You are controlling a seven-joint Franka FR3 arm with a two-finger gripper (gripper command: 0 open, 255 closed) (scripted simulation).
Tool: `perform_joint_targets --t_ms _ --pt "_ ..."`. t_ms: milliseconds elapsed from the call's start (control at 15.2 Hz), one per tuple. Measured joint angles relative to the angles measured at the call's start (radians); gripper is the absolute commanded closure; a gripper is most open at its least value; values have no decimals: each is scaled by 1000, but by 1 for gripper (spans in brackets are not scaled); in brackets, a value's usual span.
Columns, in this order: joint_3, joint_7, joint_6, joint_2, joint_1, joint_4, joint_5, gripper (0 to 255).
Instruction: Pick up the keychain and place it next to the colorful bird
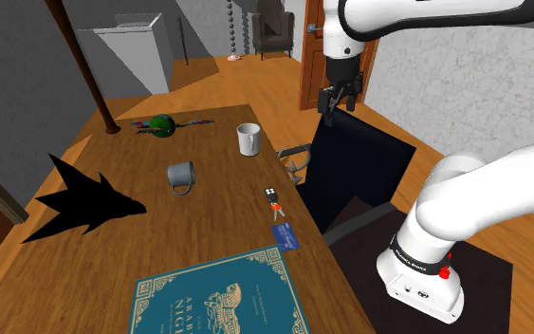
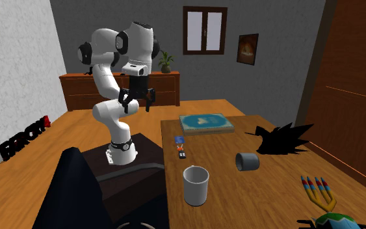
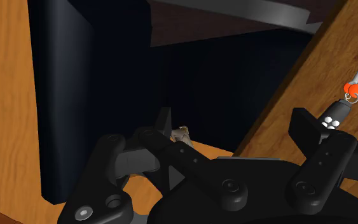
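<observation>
Simulated tabletop scene. A black two-finger gripper hangs high over a dark, smooth-sided chair pulled up to a wooden table. Its fingers stand apart with nothing between them.

The keychain lies flat on the tabletop, well below the gripper and off to one side of it, near the table edge. In the wrist view it sits beyond the outer side of one finger, not between the two. It is a small black fob with pale buttons, an orange ring and slim silvery keys.

It is probably light, hard and loosely jointed, so the keys would dangle and swing once lifted. The fob looks like the best place to hold it, pinched across its narrow width. It lies low, so the fingertips would need to reach almost to the wood.

The colorful bird, with a rounded green body and striped tail feathers, rests far across the table from the gripper, beyond a white mug and a tipped grey mug.
</observation>
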Motion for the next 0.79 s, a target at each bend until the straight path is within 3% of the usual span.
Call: perform_joint_targets --t_ms 264,792 --pt "27 54 57 -2 7 -50 29 0" --pt "154 272 313 79 39 -185 141 0"
